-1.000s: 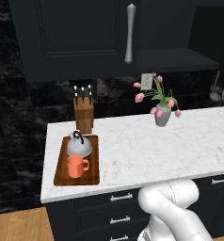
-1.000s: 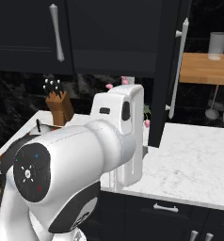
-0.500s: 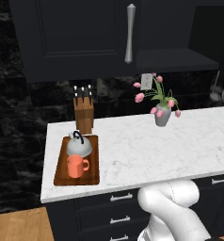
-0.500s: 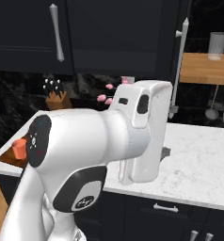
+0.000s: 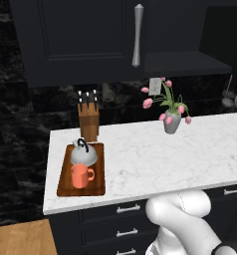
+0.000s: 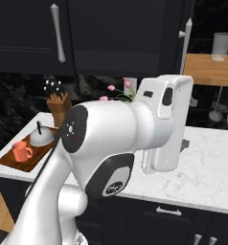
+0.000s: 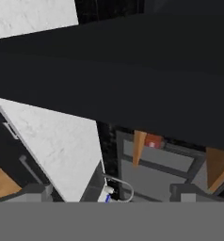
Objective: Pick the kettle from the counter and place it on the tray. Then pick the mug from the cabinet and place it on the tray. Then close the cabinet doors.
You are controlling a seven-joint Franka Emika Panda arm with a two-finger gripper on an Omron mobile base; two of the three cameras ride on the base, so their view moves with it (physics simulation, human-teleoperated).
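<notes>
At the counter's [image 5: 155, 159] left end lies the reddish-brown tray [image 5: 65, 185]. On it stand the silver-grey kettle [image 5: 83, 155], at the back, and the orange mug [image 5: 80, 176], in front. The right base view has the same tray [image 6: 5, 160], kettle [image 6: 41, 137] and mug [image 6: 21, 151] at its left. The cabinet's left door [image 5: 80, 40] is shut, and its right door [image 6: 183, 52] stands open, edge-on, baring the dark shelf [image 5: 187, 63]. My gripper [image 7: 111, 190] is open and holds nothing, with a black panel [image 7: 114, 70] close in front of it.
A wooden knife block [image 5: 88, 119] stands behind the tray. A grey vase of pink flowers [image 5: 171, 119] sits at the back of the counter. Utensils [image 6: 216, 112] hang at the right wall. Dark drawers with silver handles [image 5: 128, 209] run below the counter.
The arm has swung to the right across the right base view and its hand now stands further right. Tray, kettle, mug and doors have not moved.
</notes>
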